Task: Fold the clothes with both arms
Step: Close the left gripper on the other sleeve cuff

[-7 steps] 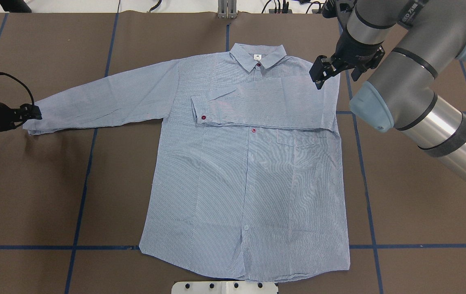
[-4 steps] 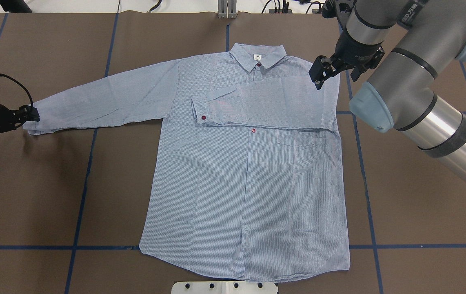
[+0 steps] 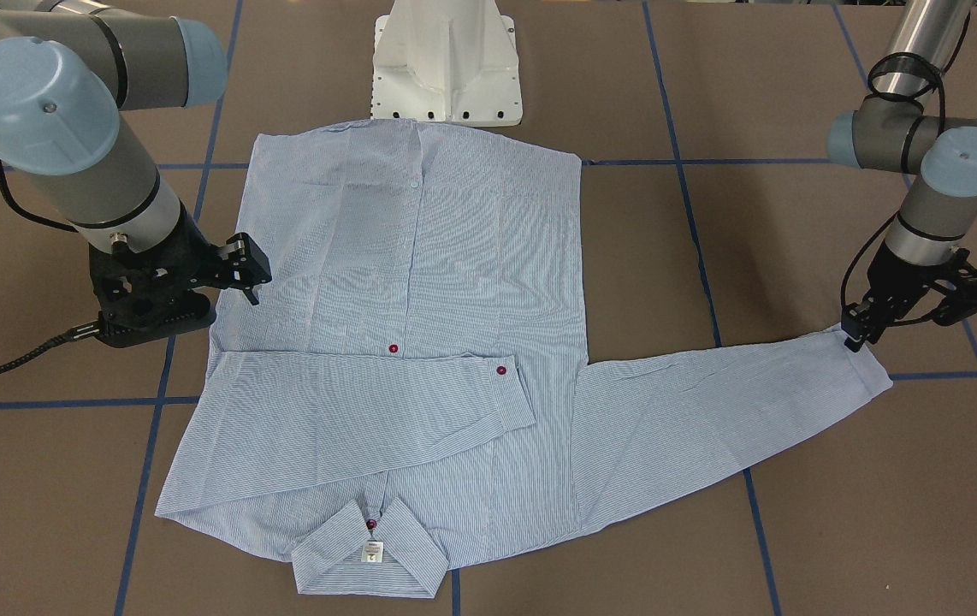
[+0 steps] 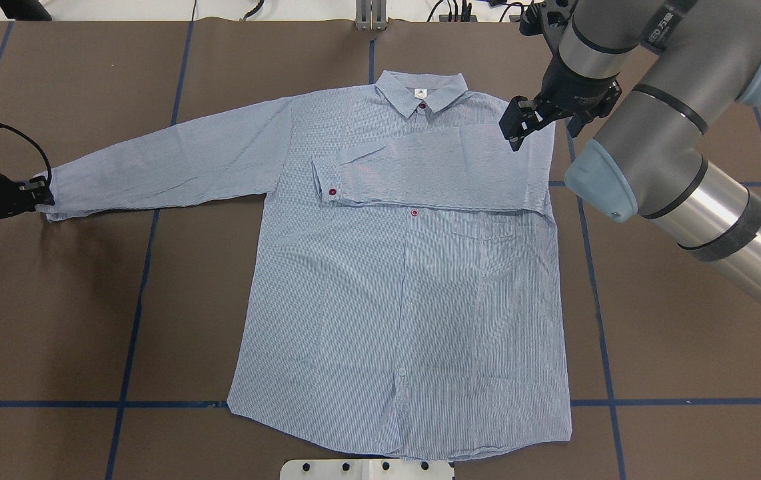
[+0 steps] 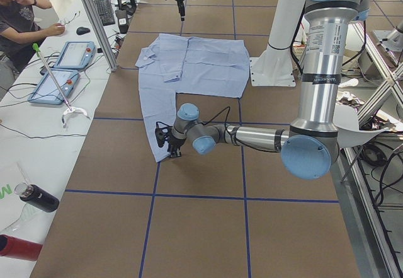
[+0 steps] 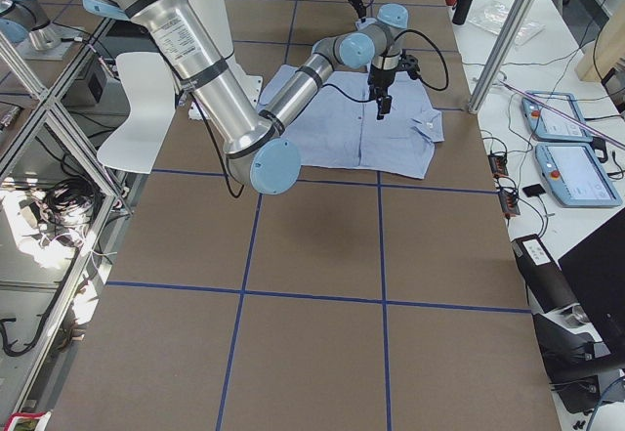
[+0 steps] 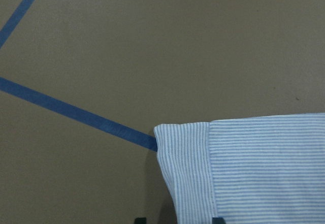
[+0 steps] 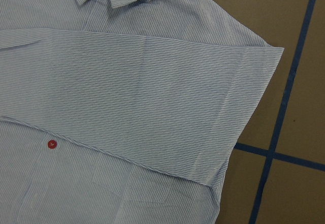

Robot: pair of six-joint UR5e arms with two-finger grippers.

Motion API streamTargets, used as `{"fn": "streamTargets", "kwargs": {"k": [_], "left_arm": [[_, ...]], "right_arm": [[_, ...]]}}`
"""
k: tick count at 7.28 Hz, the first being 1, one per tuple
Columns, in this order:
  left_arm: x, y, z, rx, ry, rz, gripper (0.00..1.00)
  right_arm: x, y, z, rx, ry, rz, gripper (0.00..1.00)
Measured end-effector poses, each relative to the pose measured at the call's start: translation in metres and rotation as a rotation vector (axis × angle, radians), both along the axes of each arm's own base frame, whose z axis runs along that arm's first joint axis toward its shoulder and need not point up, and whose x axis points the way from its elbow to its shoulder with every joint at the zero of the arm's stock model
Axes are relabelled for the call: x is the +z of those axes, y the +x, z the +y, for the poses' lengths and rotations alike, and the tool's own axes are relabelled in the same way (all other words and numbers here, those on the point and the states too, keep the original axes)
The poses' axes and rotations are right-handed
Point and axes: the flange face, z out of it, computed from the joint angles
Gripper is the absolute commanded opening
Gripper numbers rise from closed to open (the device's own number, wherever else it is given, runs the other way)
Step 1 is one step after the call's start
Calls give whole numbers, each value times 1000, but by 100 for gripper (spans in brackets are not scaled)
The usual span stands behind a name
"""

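One striped shirt (image 4: 380,300) on the desk (image 4: 87,300), three dark red buttons (image 4: 414,213) showing. Two arms beside it: left arm (image 3: 933,171) and right arm (image 4: 654,113).

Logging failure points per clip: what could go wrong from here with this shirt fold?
The left gripper sits at the very edge of the outstretched sleeve's cuff, so a thin grip might slip when lifting. The right gripper is high over the already folded sleeve; a brush there could rumple that fold.
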Motion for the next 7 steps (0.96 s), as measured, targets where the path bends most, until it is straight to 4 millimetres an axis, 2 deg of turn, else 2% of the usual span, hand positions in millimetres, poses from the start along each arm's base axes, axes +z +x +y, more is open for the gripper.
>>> {"fn": "streamTargets", "kwargs": {"k": [1, 4, 5, 7], "left_arm": [[0, 0, 0, -2, -1, 1, 0], [-11, 0, 0, 1, 11, 14, 0], [-29, -2, -1, 2, 35, 33, 0], [-86, -7, 1, 7, 86, 85, 0]], "right_arm": [[0, 1, 0, 1, 1, 1, 100], [0, 2, -1, 4, 1, 0, 100], [1, 4, -1, 5, -1, -1, 100], [5, 13, -1, 13, -4, 0, 100]]}}
